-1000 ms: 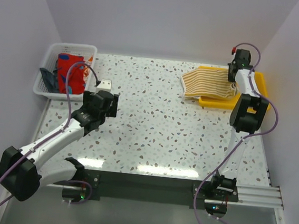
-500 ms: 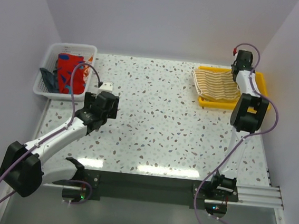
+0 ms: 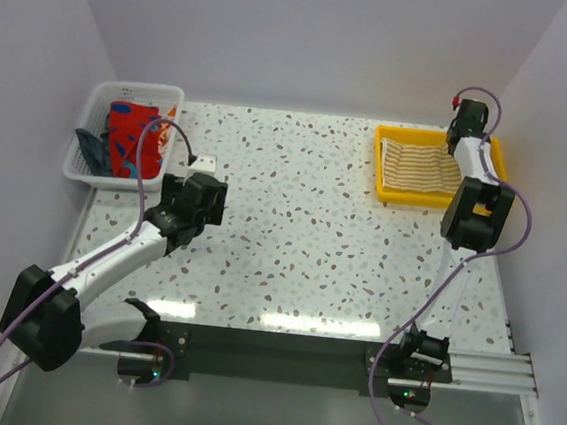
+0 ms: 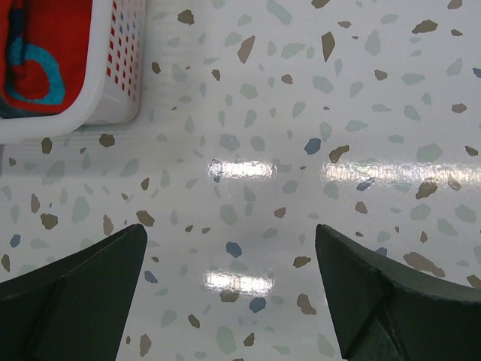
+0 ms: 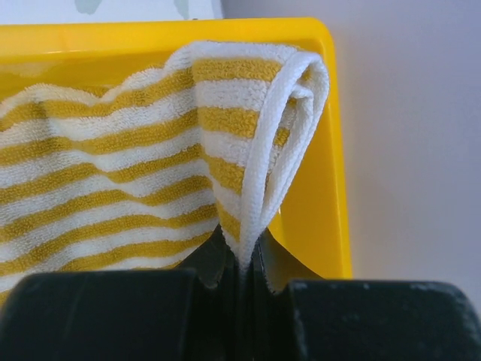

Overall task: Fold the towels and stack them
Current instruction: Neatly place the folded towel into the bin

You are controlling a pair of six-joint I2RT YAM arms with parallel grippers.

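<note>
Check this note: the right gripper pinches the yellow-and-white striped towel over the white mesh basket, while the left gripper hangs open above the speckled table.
One error: the right gripper pinches the yellow-and-white striped towel over the yellow plastic tray, as the right wrist view shows; the white mesh basket stands across the speckled table. The left gripper does hang open above that table.
</note>
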